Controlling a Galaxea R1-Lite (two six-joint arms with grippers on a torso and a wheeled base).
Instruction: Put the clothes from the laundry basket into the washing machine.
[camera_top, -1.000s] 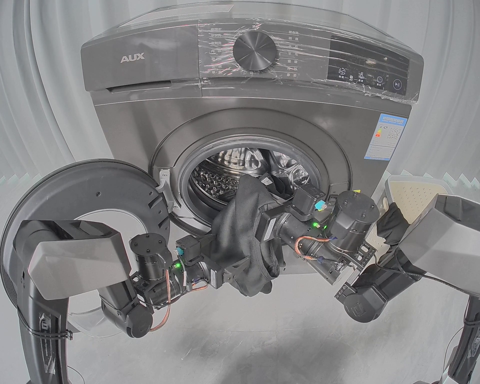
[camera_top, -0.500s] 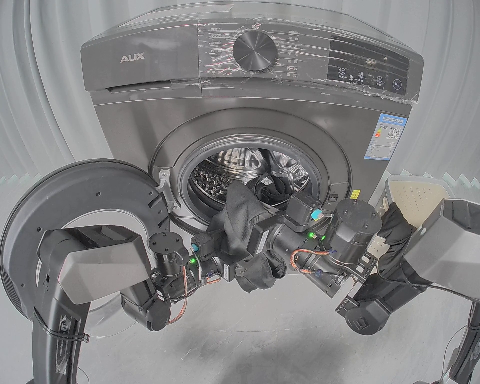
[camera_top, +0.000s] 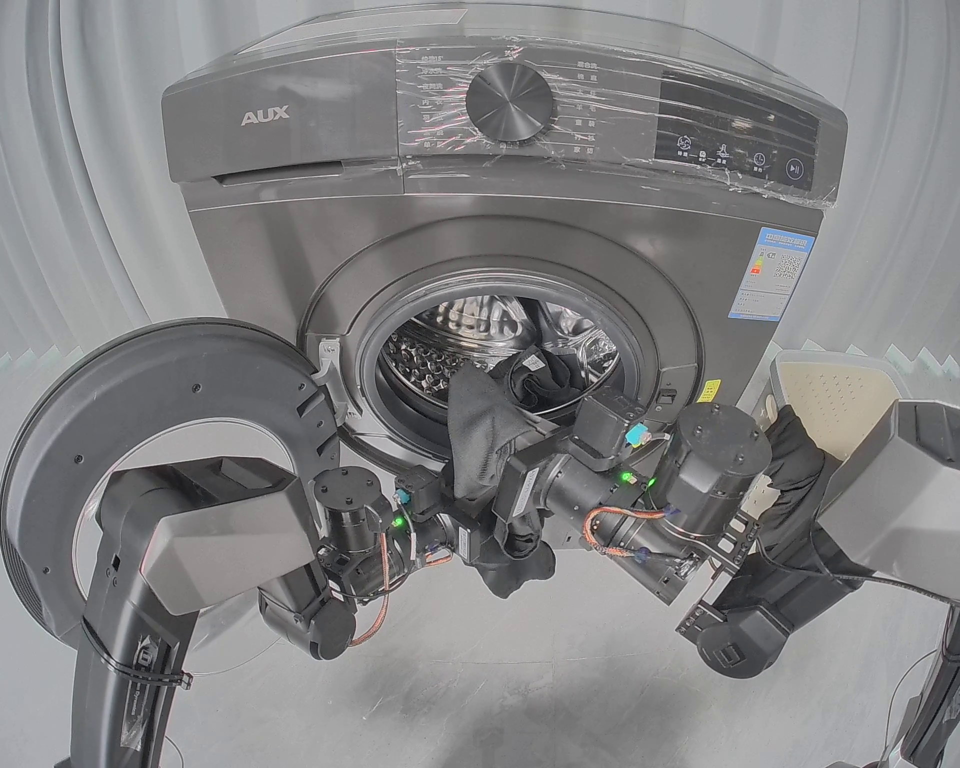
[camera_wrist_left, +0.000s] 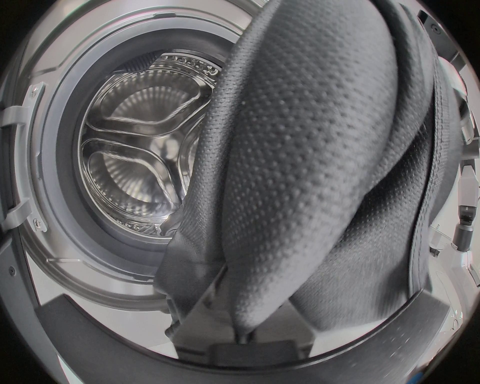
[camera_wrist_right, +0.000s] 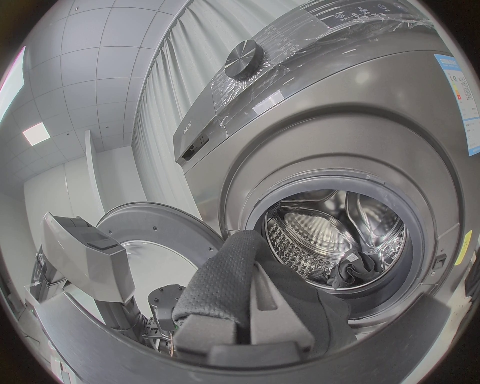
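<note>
One dark garment (camera_top: 485, 425) is held in mid-air just in front of the washing machine (camera_top: 500, 200), at the near lower lip of its round opening. The left gripper (camera_wrist_left: 240, 320) has its fingers pinched together on a fold. The right gripper (camera_wrist_right: 245, 300) is likewise clamped on the cloth, which drapes over one finger. The garment's long axis runs roughly upright, leaning away toward the drum (camera_top: 450, 340). Its upper end peaks at the rim of the opening, and its lower tail dangles below both grippers toward the floor. That tail is the main risk, I judge: pushed in as it hangs, it could snag on the lower rim or stay outside. If either grip lets go early, the weight could drag the whole piece down in front of the machine. The two wrists sit close together, so a careless push could knock them. Another dark piece (camera_top: 545, 375) lies inside the drum, and more cloth (camera_top: 795, 460) hangs over the laundry basket (camera_top: 830, 385) at the right.
</note>
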